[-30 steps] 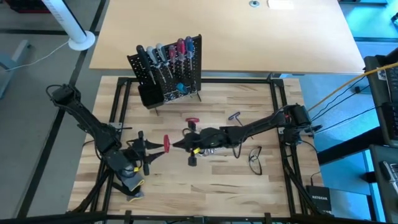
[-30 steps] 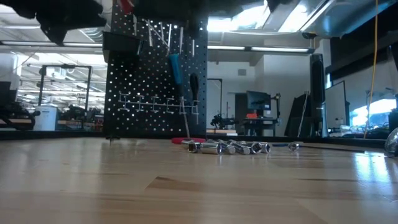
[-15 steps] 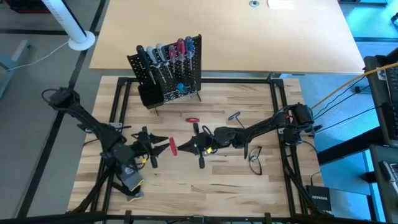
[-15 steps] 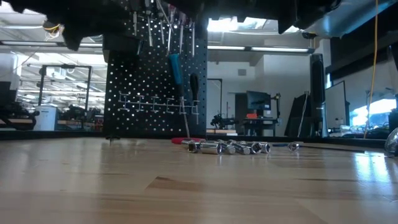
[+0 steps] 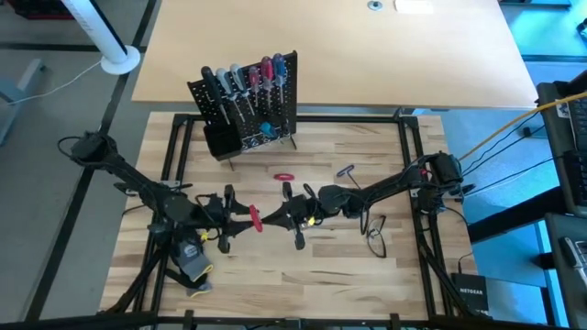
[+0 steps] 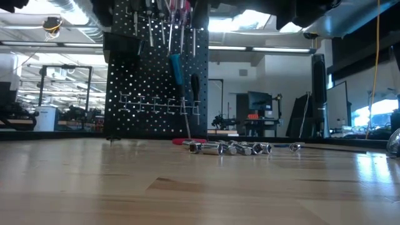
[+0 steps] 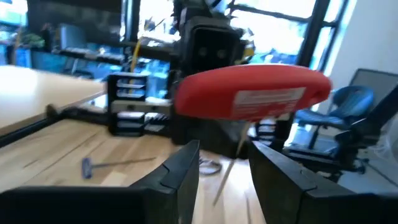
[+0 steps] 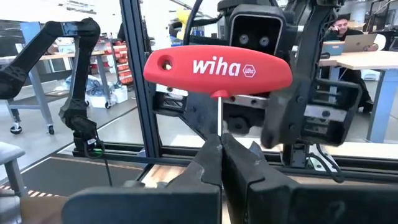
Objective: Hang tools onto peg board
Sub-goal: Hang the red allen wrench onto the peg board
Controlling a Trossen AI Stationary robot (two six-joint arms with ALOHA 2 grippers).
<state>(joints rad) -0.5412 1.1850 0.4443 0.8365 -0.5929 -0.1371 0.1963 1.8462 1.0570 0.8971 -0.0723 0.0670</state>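
Right pincer [image 8: 221, 163] shut on red T-handle key [image 8: 217, 68] shaft (handle upward), left pincer [image 7: 225, 168] open just short of handle

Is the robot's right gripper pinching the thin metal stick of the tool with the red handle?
Yes, the right gripper has its dark fingers shut on the thin metal shaft under the red T-shaped handle.

The bench [image 5: 348, 266] is pale wood in planks, smooth with a slight sheen. The T-handle tool [image 8: 217, 70] has a red plastic handle, smooth and faintly glossy, on a thin bright metal shaft. The sockets [image 6: 228, 148] are shiny polished metal. The peg board [image 6: 156, 94] is matt black and perforated. Both gripper bodies look like matt black plastic.
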